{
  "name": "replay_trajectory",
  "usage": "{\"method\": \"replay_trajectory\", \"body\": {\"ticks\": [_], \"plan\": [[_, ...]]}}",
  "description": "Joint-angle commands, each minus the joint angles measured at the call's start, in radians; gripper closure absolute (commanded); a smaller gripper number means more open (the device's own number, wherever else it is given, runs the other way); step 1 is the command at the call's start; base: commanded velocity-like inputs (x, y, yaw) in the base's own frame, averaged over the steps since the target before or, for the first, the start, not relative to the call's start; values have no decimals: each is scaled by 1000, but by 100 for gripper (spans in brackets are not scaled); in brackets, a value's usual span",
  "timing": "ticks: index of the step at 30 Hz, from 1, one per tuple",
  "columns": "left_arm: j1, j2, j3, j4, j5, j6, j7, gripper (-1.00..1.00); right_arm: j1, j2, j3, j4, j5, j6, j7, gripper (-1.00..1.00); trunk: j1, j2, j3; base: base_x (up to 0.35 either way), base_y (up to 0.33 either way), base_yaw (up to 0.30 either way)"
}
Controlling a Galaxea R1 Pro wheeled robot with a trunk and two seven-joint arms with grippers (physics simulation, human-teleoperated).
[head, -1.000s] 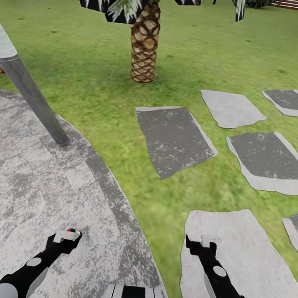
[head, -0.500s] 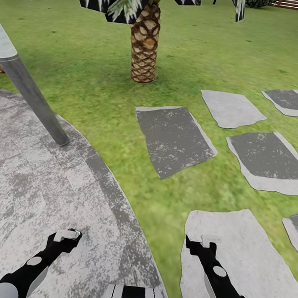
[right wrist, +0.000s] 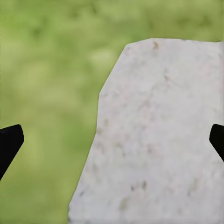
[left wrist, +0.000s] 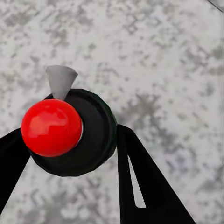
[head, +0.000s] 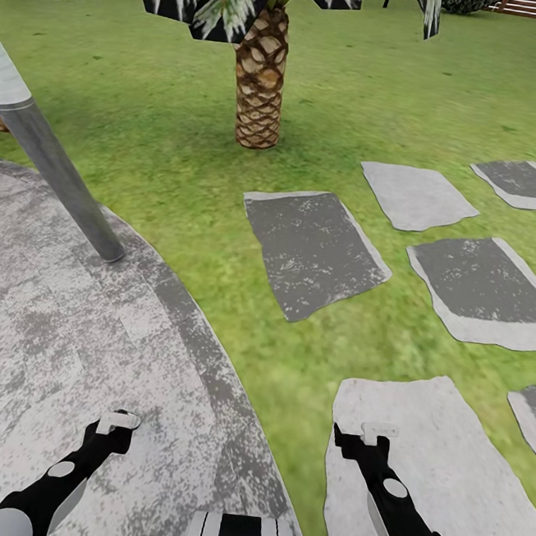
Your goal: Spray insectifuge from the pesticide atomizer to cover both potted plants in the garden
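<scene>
1. dark, near-black round body of the pesticide atomizer (left wrist: 88, 140), seen end-on in the left wrist view, with a glossy red knob (left wrist: 51, 127) on top and a small grey spout (left wrist: 60, 80) poking out beside it.
2. sits between the two black fingers (left wrist: 140, 177) of the left tool (head: 117, 422), low over the mottled grey patio (head: 38, 335); judged clamped on the bottle, with a finger close against each flank.
3. right tool (head: 378, 435): spread wide, holding nothing, above a pale stepping stone (head: 445, 468) at the edge of the lawn (head: 188, 161).
4. probably light, stiff and smooth-walled; looks like hard plastic with little give, so apt to twist or slide in a two-finger pinch if squeezed off-centre.
5. best held across the widest part of the round body, below the head, leaving knob and spout free and the spout turned away from the fingers.
6. worth carrying upright and steady on the way past the palm trunk (head: 261, 77) and the slanting grey pole (head: 59, 172); could shift in the grip if liquid sloshes inside, though only a guess from the shape.
</scene>
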Motion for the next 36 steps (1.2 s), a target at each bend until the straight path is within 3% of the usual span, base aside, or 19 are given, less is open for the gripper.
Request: {"method": "replay_trajectory", "body": {"ticks": [1, 12, 28, 36], "plan": [[-1, 0, 8, 1, -5, -3, -7, 100, 0, 0, -1, 1, 1, -3, 1, -100, 0, 0, -1, 0, 0, 0], [-1, -1, 8, -1, -4, -3, -7, 100, 0, 0, -1, 0, 1, -3, 0, -100, 0, 0, -1, 0, 0, 0], [-1, -3, 7, 14, -4, -3, -16, 100, 0, 6, 1, 4, 4, -7, 0, -100, -7, 4, 61, 0, 0, 0], [-1, 0, 12, 3, -2, 2, -18, 100, 0, -47, -13, -1, 2, -19, -5, -100, -11, 5, 104, 0, 0, 0]]}}
